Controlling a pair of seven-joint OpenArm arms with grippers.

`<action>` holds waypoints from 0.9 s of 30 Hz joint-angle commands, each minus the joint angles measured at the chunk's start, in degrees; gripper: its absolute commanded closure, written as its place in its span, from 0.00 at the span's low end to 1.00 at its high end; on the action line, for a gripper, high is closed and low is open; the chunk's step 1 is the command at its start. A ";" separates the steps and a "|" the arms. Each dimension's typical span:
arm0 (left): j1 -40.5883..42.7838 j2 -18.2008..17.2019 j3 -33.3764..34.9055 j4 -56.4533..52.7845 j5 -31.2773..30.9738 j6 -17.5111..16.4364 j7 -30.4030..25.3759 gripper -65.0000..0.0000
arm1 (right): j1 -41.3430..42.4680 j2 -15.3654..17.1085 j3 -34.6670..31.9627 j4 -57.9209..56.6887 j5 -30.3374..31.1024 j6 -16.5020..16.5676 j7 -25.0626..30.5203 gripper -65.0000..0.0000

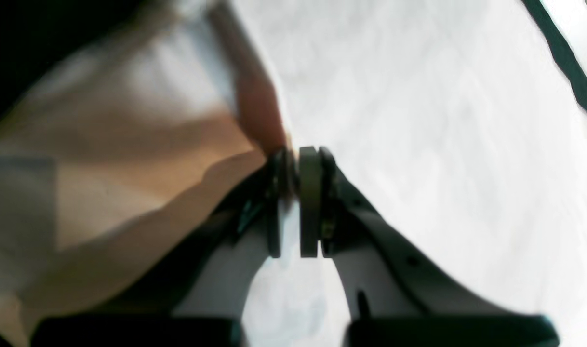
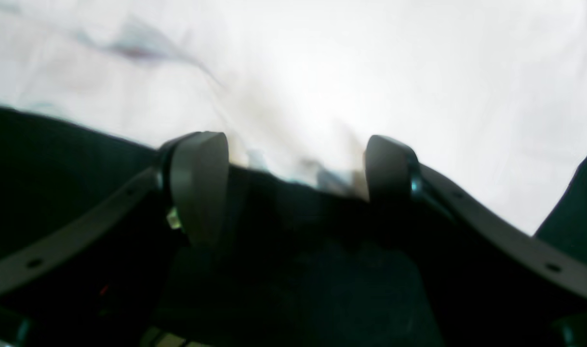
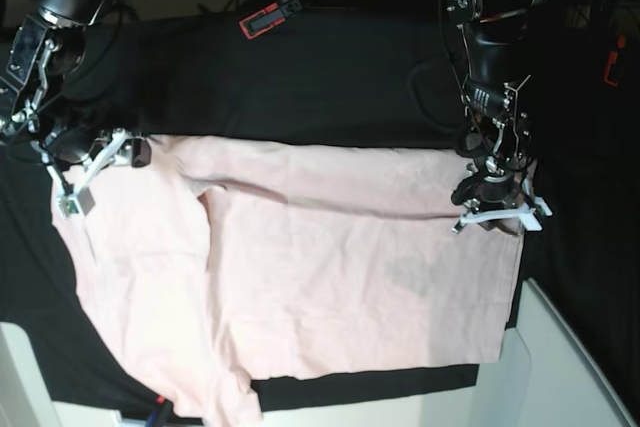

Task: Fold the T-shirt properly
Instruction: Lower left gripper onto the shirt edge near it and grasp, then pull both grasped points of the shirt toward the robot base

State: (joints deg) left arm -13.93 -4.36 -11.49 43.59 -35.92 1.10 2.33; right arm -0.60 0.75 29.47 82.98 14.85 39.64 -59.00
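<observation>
1. T-shirt (image 3: 300, 267) lies spread flat on black cloth (image 3: 300, 77), pink, w/ one sleeve by right gripper (image 3: 100, 172).
2. Left gripper (image 1: 293, 193) clenched on shirt hem; thin pinch, could slip when lifted.
3. Right gripper released over the edge; may grab black cloth too.

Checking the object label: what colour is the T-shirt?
Pale pink and plain on the side showing, T-shirt; clearest in the base view.
</observation>
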 commanded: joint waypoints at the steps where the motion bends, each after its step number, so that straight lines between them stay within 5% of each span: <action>1: -1.32 -0.61 0.01 0.85 -0.08 -0.53 -1.58 0.93 | 0.38 0.43 -0.07 0.76 0.84 0.36 0.94 0.36; 14: -5.10 -3.68 0.01 -3.20 -0.17 -0.53 -1.84 0.93 | -1.46 0.52 -0.07 0.76 0.84 0.36 1.02 0.36; 20: 4.75 -3.95 0.80 11.66 0.01 -0.53 -1.23 0.92 | -1.55 0.78 0.81 1.64 1.10 0.36 1.29 0.36; 22: 9.32 -3.86 0.80 17.81 0.01 -0.53 1.14 0.85 | -1.46 0.26 4.68 2.87 1.28 0.36 1.29 0.35; 27: 18.99 -4.04 0.28 28.27 0.01 -0.53 7.12 0.47 | -1.46 -1.24 15.14 2.69 9.46 0.36 0.67 0.28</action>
State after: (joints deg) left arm 6.07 -7.73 -11.05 70.59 -35.92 1.28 10.90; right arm -2.72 -0.89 44.64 84.93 23.44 39.64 -59.20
